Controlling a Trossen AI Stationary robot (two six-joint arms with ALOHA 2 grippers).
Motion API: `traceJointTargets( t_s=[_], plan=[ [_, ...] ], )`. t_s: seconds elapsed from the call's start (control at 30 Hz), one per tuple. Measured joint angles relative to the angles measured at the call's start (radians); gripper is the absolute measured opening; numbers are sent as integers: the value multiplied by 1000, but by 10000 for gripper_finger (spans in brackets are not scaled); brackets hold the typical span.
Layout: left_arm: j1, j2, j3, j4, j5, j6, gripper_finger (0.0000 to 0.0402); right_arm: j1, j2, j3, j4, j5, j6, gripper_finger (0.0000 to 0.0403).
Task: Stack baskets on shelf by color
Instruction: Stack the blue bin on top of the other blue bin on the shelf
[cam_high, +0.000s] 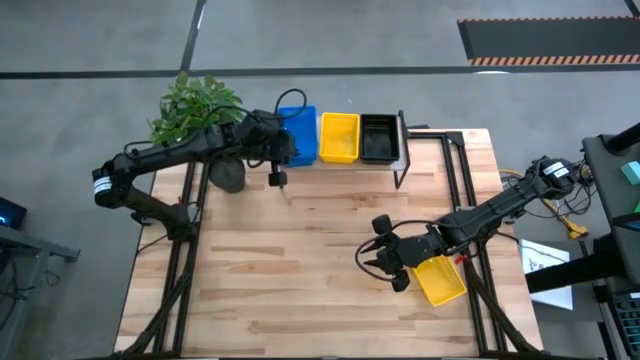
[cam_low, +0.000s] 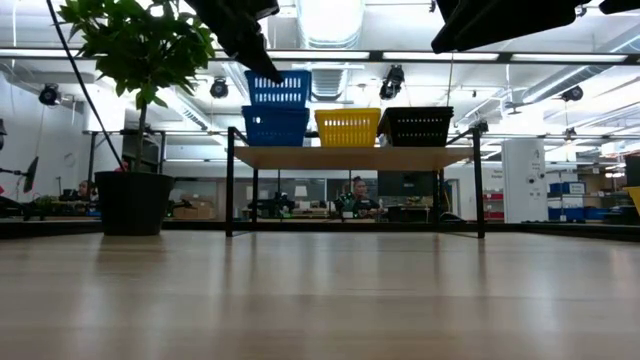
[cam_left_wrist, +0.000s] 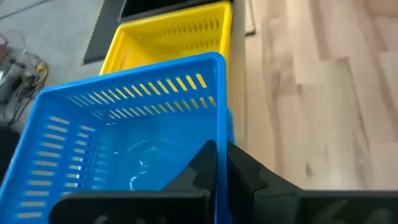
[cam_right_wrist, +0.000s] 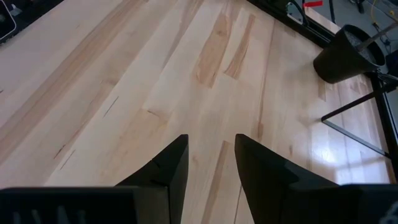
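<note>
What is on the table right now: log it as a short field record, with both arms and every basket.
shelf: low wood-topped rack with black metal legs, at the table's far edge
on shelf: blue perforated plastic baskets, two stacked; yellow plastic basket; black plastic basket
left gripper: jaws shut on rim of top blue basket
right gripper: jaws open, empty, above bare tabletop
loose: second yellow basket, beside right arm
other: potted green plant
</note>
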Motion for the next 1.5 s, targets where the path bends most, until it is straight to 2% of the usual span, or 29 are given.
traceJointTargets(
  t_s=[0.57, 1.07, 1.5],
  plan=[
    [0, 0, -8, -11, -24, -35, 1, 0, 0, 0, 0, 0, 7, 123],
    [0, 0, -9, -10, -23, -47, 75, 0, 0, 0, 0, 0, 8, 123],
    [-73, -44, -6, -11, -20, -47, 82, 0, 0, 0, 0, 0, 8, 123]
  ],
)
